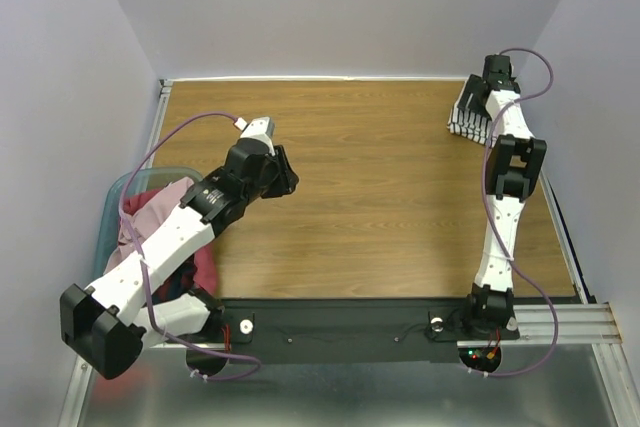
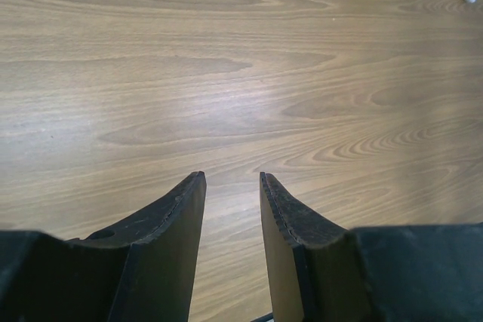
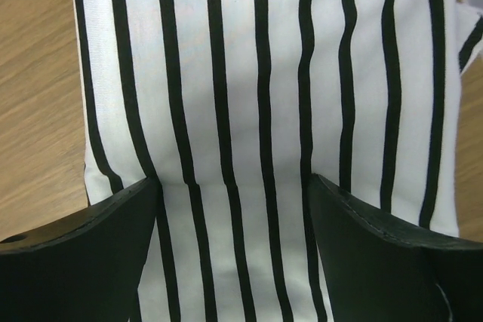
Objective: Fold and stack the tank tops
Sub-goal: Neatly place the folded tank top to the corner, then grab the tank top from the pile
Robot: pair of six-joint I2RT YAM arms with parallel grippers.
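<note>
- White cloth with thin black stripes, the striped tank top (image 1: 465, 119) lies folded at the far right corner of the counter (image 1: 380, 207).
- Right end effector (image 3: 234, 186) sits directly above it with its fingers spread wide. The flat cloth fills the gap between them and nothing is gripped.
- Left end effector (image 2: 232, 176) hovers over bare wood at left-centre, well apart from the striped top, jaws parted and empty.
- Pink tank top (image 1: 160, 209) and dark red tank top (image 1: 205, 269) are heaped in the light-blue tub (image 1: 115, 197) under the left arm.
</note>
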